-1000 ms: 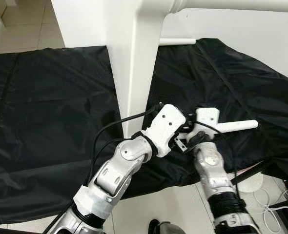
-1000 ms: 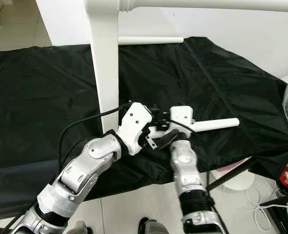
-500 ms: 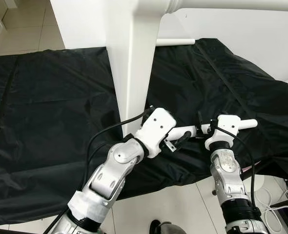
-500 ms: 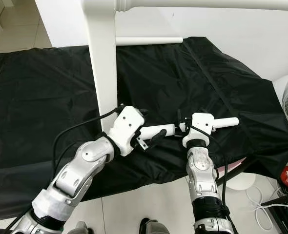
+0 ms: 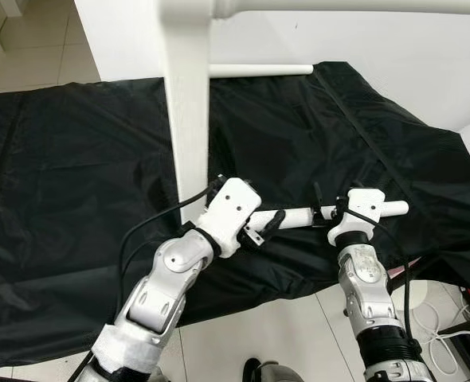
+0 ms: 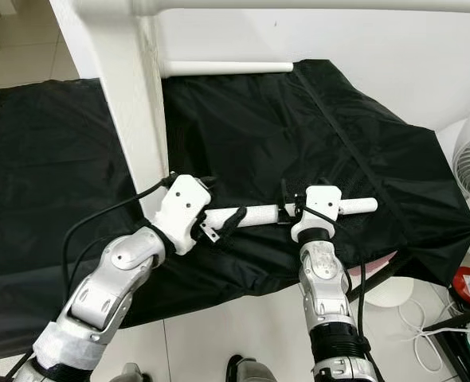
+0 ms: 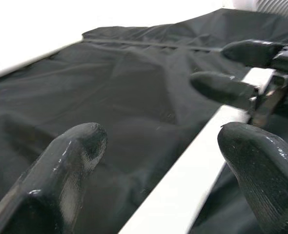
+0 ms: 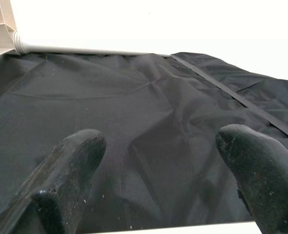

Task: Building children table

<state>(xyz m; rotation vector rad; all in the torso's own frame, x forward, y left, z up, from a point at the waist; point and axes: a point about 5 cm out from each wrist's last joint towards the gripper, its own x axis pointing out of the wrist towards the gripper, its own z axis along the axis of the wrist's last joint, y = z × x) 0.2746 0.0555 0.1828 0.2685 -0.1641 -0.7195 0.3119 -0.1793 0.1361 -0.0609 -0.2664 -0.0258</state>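
Table leg (image 5: 299, 216) on black cloth (image 5: 76, 175)

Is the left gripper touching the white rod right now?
Cannot tell. In the left wrist view the white rod runs between the left gripper fingers, which stand wide with dark cloth showing beside it, but contact nearer the palm is hidden.

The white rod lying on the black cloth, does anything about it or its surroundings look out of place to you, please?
Nothing looks damaged or spilled. The white rod lies flat on the black cloth, unattached, between the open left gripper and right gripper.
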